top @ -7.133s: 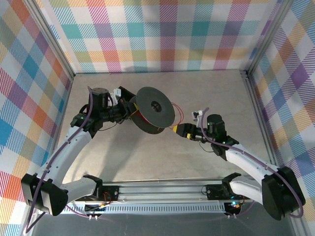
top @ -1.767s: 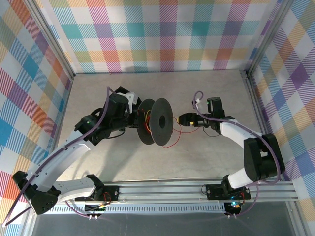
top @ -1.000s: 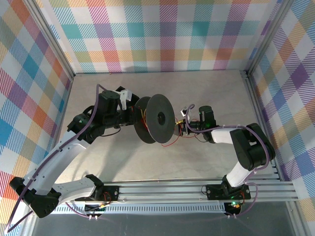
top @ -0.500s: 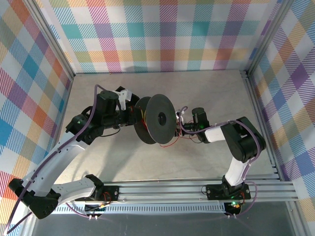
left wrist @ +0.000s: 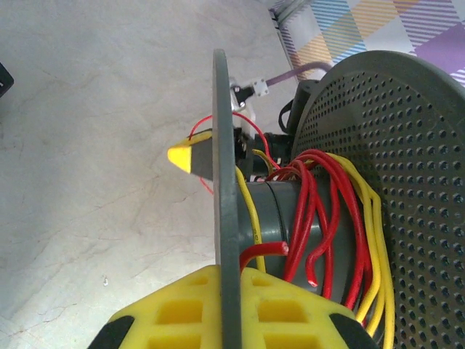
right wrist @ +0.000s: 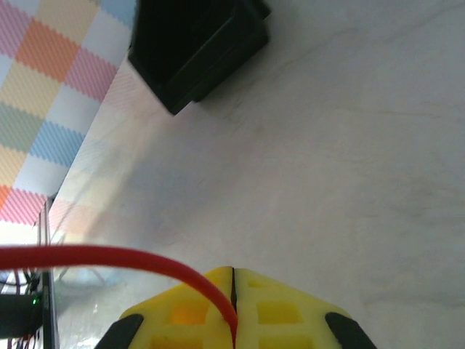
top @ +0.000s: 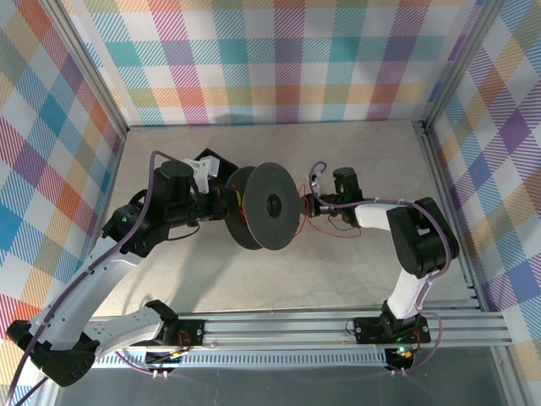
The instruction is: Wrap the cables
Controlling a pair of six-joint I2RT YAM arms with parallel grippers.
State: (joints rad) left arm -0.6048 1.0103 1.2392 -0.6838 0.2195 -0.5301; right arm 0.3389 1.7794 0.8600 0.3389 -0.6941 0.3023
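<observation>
Right pincer (right wrist: 232,309) is clamped shut on the red cable (right wrist: 102,256) just beside the spool (top: 272,205), likely to wind it on, while left pincer (left wrist: 229,305) clamps the spool's flange steady.

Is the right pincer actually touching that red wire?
Touching. The right wrist view shows the red wire pinched in the seam of the shut right pincer.

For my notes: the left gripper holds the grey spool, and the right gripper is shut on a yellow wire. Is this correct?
Not quite: the right gripper is shut on the red wire, not a yellow one; the right wrist view shows it. The left gripper does hold the spool.
</observation>
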